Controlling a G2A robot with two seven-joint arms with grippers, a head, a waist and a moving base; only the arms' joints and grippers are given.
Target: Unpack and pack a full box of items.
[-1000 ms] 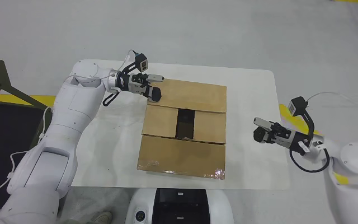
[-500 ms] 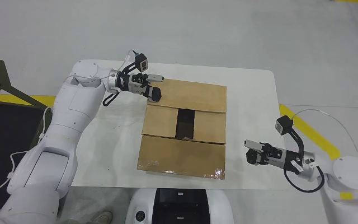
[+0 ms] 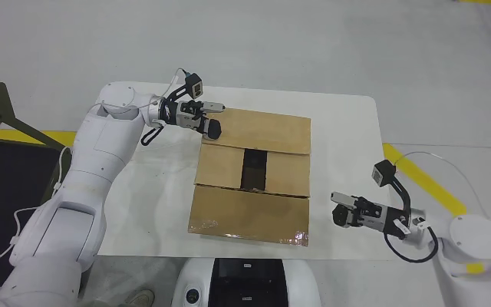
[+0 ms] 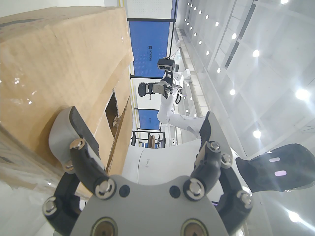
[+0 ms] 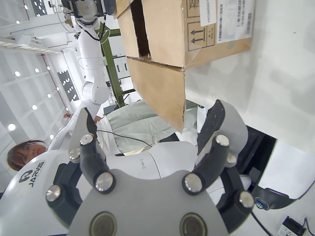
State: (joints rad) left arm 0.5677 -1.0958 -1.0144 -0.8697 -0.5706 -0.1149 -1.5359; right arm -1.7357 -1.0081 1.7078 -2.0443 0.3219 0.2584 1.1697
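A brown cardboard box (image 3: 253,173) stands in the middle of the table, its left and right flaps folded in with a dark slot (image 3: 255,170) left between them. My left gripper (image 3: 215,118) is at the box's far left corner and stands open. In the left wrist view one finger (image 4: 73,128) lies against the cardboard (image 4: 61,62), and the other is out in free air. My right gripper (image 3: 339,209) is open, low beside the box's near right corner and a short way off it. In the right wrist view the near flap's corner (image 5: 169,99) points between the open right gripper's (image 5: 151,120) fingers.
The white table (image 3: 345,138) has free room to the right of the box and along its far edge. A dark green frame (image 3: 8,103) stands off the table's left side. Yellow floor tape (image 3: 430,180) runs on the right.
My right arm has swung from the table's right edge toward the near side and in toward the box's near right corner. The left arm and the box have kept still.
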